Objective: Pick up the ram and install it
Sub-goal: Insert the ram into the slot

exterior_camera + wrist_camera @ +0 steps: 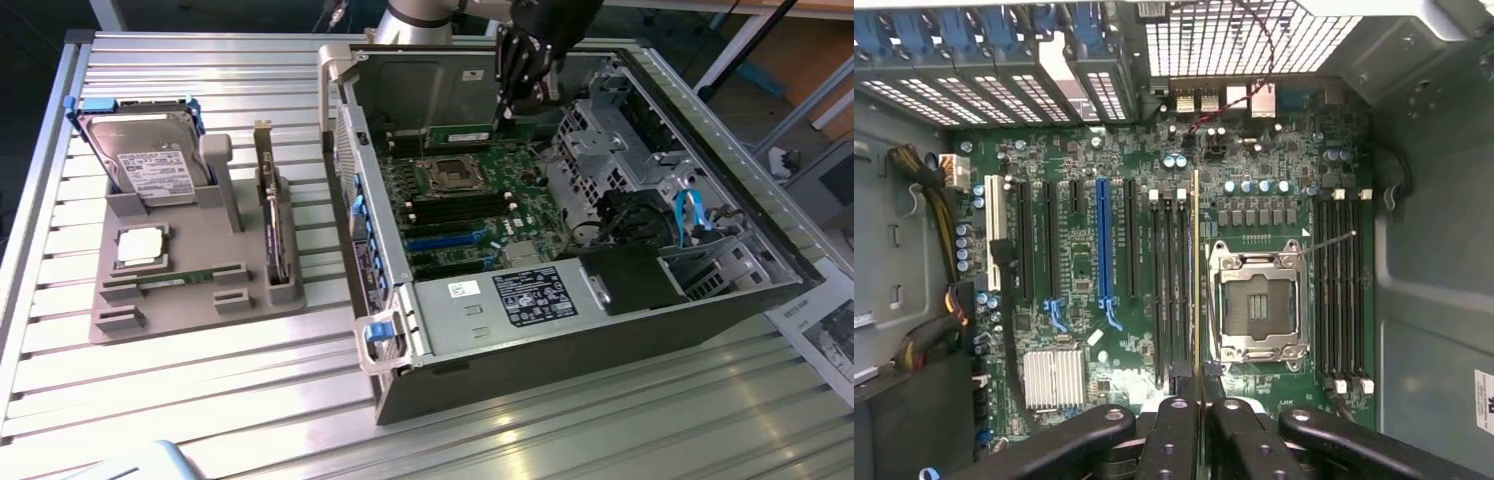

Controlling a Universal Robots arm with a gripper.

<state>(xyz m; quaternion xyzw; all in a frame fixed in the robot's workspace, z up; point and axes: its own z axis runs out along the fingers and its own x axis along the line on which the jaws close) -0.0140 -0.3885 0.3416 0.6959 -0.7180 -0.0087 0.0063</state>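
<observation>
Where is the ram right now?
The ram is gripped by the gripper inside the open case, above the memory slots beside the empty processor socket.

Slatted table [200,400], grey tray [200,285], open computer case [561,365]

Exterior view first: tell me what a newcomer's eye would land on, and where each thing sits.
The open computer case lies on its side on the slatted table, its green motherboard bared. Above its far end the gripper is shut on the ram; in the wrist view that stick shows edge-on next to the empty processor socket. At the exterior view's left, a grey holder carries a hard drive.
</observation>
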